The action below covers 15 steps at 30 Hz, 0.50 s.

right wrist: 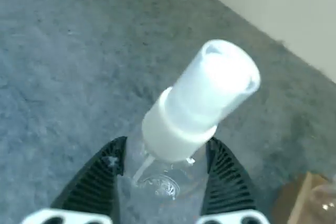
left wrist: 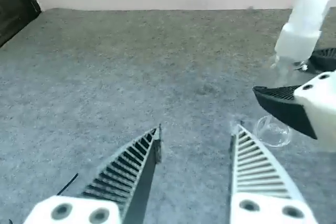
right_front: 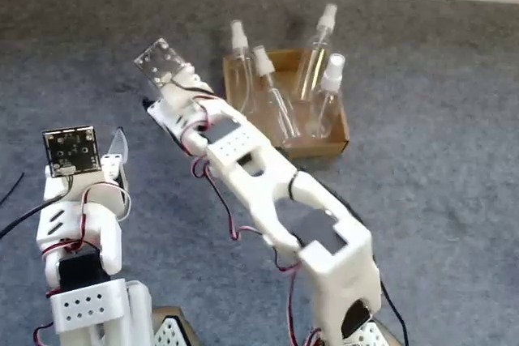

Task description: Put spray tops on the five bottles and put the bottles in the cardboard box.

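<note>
My right gripper (right wrist: pixel 167 150) is shut on a clear bottle (right wrist: pixel 157 182) with a white spray top (right wrist: pixel 202 100), holding it near the neck. The left wrist view shows that bottle (left wrist: pixel 273 129) upright, its base at the grey carpet, its spray top (left wrist: pixel 304 24) above the right gripper's black fingers (left wrist: pixel 283 106). My left gripper (left wrist: pixel 198 129) is open just short of it, nothing between its fingers. In the high view the left gripper (right_front: pixel 117 150) is at the left. The cardboard box (right_front: pixel 328 145) at the back holds several capped bottles (right_front: pixel 276 107).
The right arm (right_front: pixel 268 184) stretches diagonally across the middle of the carpet from the front right towards the back left. Its wrist board (right_front: pixel 162 66) covers the gripper from above. Open carpet lies left of and behind the box.
</note>
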Each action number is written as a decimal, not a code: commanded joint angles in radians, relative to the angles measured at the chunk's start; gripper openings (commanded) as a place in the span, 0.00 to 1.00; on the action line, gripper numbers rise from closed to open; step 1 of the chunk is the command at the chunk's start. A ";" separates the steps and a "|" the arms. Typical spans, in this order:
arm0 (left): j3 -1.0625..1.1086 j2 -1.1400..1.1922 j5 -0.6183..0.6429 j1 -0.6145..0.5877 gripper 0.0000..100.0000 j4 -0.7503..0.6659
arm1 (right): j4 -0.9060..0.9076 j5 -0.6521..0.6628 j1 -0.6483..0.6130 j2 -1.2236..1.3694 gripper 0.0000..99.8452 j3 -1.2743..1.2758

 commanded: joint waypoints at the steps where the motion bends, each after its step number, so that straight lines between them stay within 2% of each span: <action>1: -0.036 -0.012 0.008 -0.012 0.19 -0.029 | 0.105 0.002 -0.005 0.054 0.01 -0.209; 5: -0.036 -0.012 0.008 -0.012 0.19 -0.029 | 0.111 0.006 -0.013 0.062 0.04 -0.231; 10: -0.036 -0.012 0.008 -0.012 0.19 -0.029 | 0.162 0.006 -0.042 0.058 0.18 -0.197; 15: -0.035 -0.012 0.008 -0.012 0.19 -0.029 | 0.188 0.006 -0.053 0.058 0.20 -0.196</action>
